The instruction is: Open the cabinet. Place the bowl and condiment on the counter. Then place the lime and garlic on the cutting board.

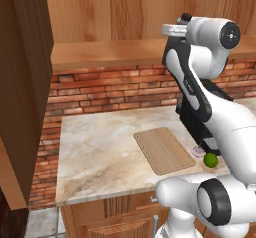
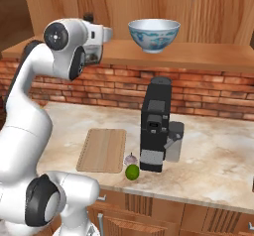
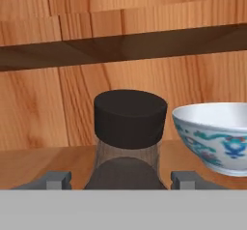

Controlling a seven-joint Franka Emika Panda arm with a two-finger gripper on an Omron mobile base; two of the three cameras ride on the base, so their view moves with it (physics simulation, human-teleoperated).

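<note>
The cabinet (image 1: pixel 22 82) stands open, its door swung out at the left. On its shelf, in the hand view, the condiment (image 3: pixel 129 127) with its black cap stands straight ahead, between the fingertips of my open gripper (image 3: pixel 120 179); the fingers look clear of it. The bowl (image 3: pixel 217 137) sits just right of the bottle, and the right base view also shows the bowl (image 2: pixel 154 35) on the shelf. Down on the counter (image 2: pixel 218 155), the lime (image 2: pixel 132 172) and garlic (image 2: pixel 130 158) lie side by side just off the right edge of the cutting board (image 2: pixel 103 149).
A black coffee machine (image 2: pixel 155 126) stands on the counter right of the board, close behind the lime and garlic. A brick wall runs under the cabinet shelf (image 1: pixel 110 52). The counter ends at the left near the open door.
</note>
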